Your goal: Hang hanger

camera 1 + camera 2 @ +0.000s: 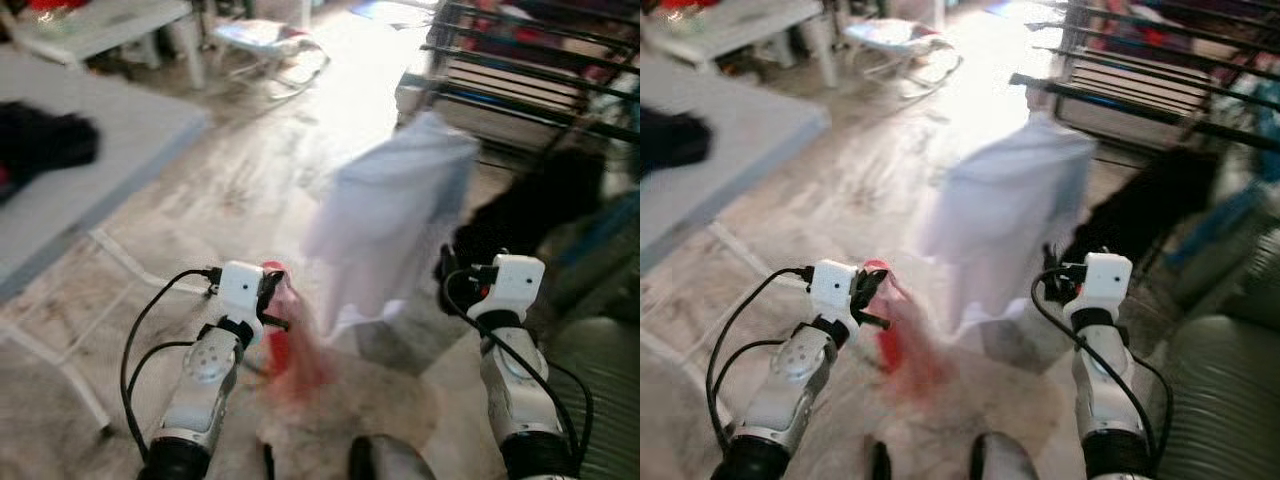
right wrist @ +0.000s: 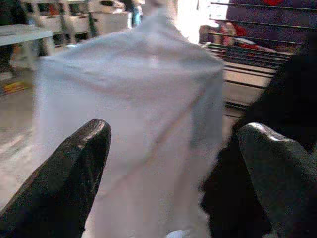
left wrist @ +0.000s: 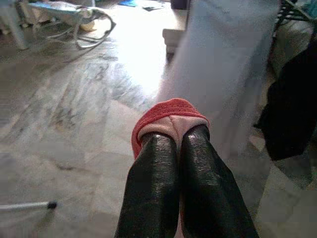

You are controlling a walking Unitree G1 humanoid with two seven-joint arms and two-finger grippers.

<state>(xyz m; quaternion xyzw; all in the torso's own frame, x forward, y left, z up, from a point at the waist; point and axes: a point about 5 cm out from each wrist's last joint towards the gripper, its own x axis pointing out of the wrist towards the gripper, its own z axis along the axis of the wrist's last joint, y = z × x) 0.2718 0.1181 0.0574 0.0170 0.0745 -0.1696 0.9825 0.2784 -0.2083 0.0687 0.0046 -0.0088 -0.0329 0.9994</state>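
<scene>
Marble floor (image 1: 250, 190) lies open ahead, between the grey worktop (image 1: 110, 150) on the left and the dark drying rack (image 1: 540, 70) on the right. White shirt (image 1: 395, 215), blurred, hangs before the rack. Left pincer (image 3: 171, 144) is closed on a red-pink cloth (image 3: 168, 116). Right pincer (image 2: 173, 163) stands wide open facing the shirt.
</scene>
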